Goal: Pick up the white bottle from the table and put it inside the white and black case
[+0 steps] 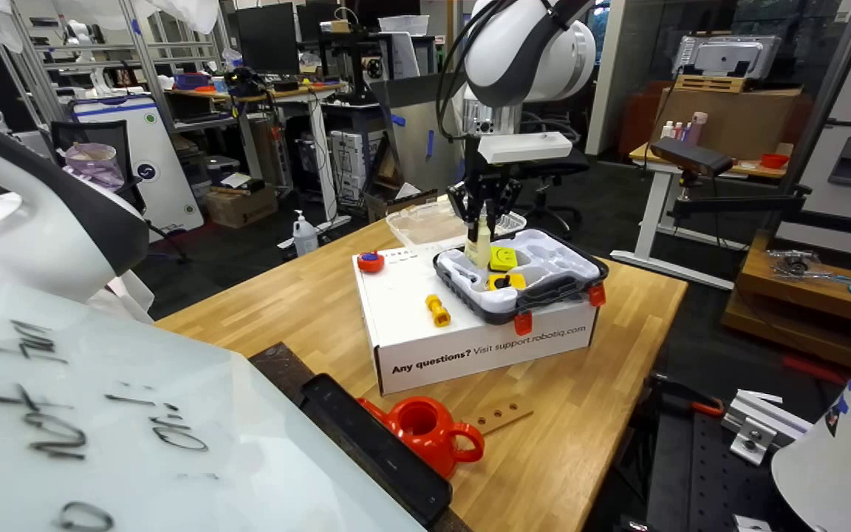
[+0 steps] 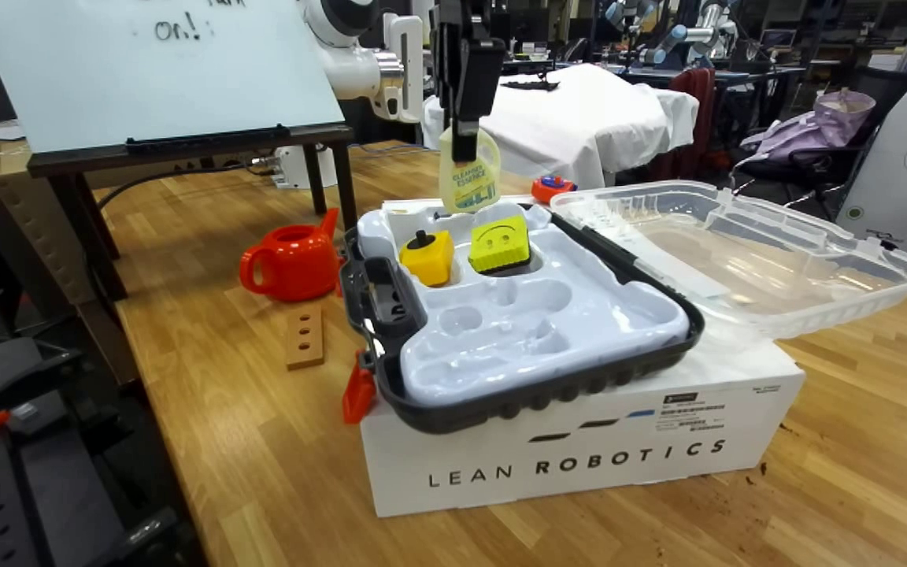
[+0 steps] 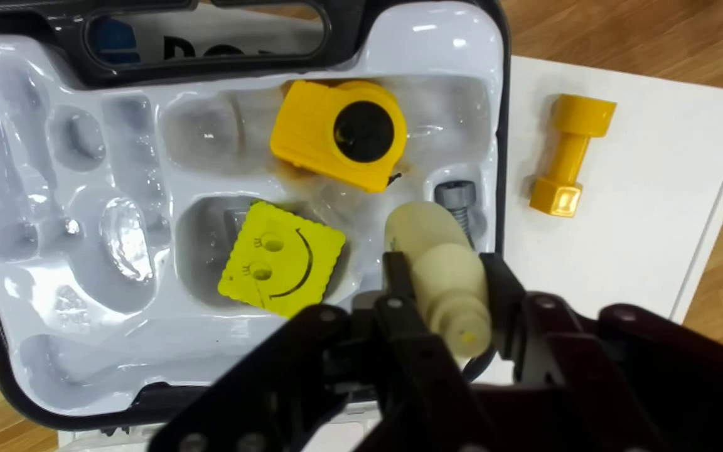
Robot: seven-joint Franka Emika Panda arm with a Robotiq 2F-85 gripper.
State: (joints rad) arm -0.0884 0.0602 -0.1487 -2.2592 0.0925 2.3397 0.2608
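The white and black case is open on a flat white box; its white molded insert with black rim shows in both exterior views [image 1: 558, 255] [image 2: 493, 339] and the wrist view [image 3: 230, 333]. The pale yellowish-white bottle [image 1: 479, 251], labelled "Cleanser Essence" [image 2: 472, 183], is upright between my fingers. My gripper [image 1: 482, 225] is shut on the bottle's upper part, also in the wrist view [image 3: 446, 267]. The bottle is over the insert's end compartment, beside the yellow sponge [image 3: 286, 257]. I cannot tell whether its base touches the insert.
A yellow tape measure [image 3: 330, 125] and a grey screw [image 3: 455, 194] lie in the insert. A yellow bolt [image 1: 437, 310] and red tape measure [image 1: 370, 261] lie on the white box [image 1: 411, 332]. The clear lid [image 2: 800, 260] is hinged open. A red watering can [image 2: 296, 264] stands nearby.
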